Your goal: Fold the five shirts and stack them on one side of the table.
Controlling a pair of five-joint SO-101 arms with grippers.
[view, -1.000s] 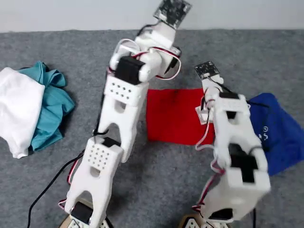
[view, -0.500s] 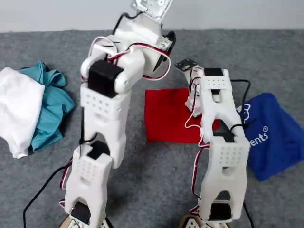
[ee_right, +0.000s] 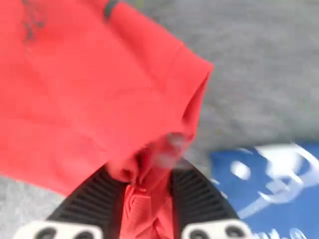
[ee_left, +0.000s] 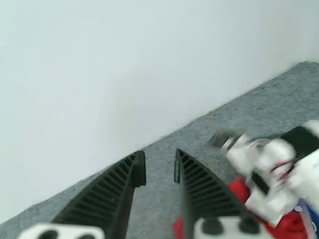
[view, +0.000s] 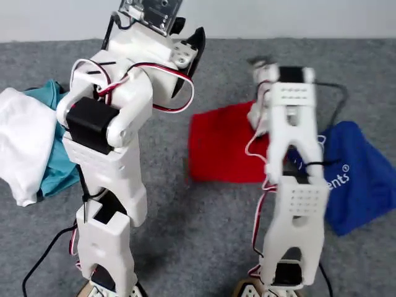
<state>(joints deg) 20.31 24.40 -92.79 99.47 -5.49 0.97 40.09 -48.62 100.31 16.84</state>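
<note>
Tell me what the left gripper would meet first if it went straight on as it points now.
Likely the white wall above the grey table; from the left gripper the way there looks free, depth unclear.

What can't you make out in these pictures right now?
High view: the right arm covers part of the red shirt; the white shirt and left arm cover much of the teal shirt.
Right wrist view: the blue shirt is cut off by the edge, its print blurred.
Left wrist view: the right arm is blurred.
</note>
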